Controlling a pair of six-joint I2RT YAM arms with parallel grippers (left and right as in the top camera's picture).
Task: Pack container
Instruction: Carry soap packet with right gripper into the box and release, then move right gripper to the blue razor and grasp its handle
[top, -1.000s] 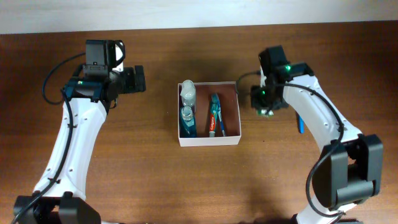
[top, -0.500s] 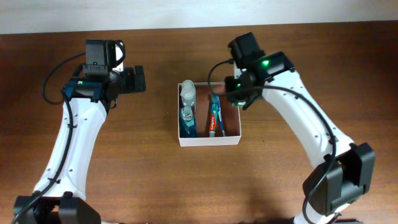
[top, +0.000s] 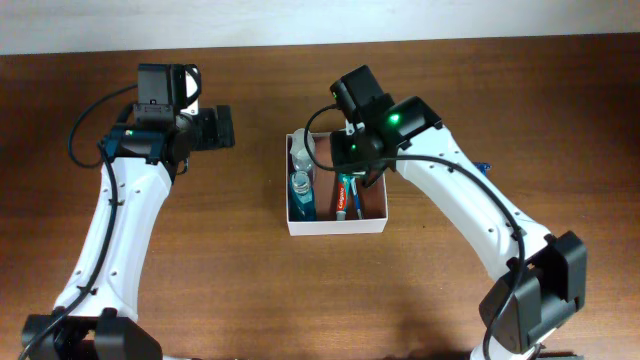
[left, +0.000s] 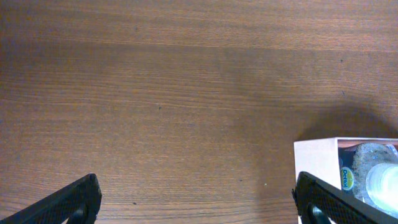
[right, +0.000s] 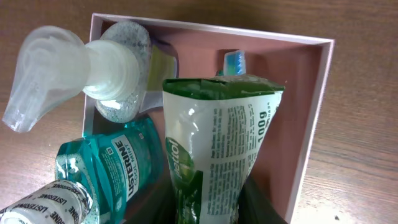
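The container (top: 335, 228) is a square white-walled box with a reddish-brown floor, at the table's middle. My right gripper (top: 352, 160) hovers over its upper part, shut on a green and white soap packet that points down into the box. In the right wrist view the container's wall (right: 317, 99) frames a clear pump bottle (right: 93, 62), a teal Listerine bottle (right: 109, 168) and a toothbrush head (right: 233, 61). My left gripper (top: 222, 128) stands open over bare wood to the left of the box, nothing between its fingers (left: 74, 198). The container's corner (left: 316, 163) shows beside its right finger.
A red and blue toothpaste tube (top: 343, 195) lies in the box's middle, its far end under my right gripper. A small blue object (top: 486, 166) peeks out on the table behind the right forearm. Dark wood surrounds the box; a pale strip runs along the far edge.
My right arm swung left from beside the container's right wall to above the box, carrying the soap packet. The left arm stayed still.
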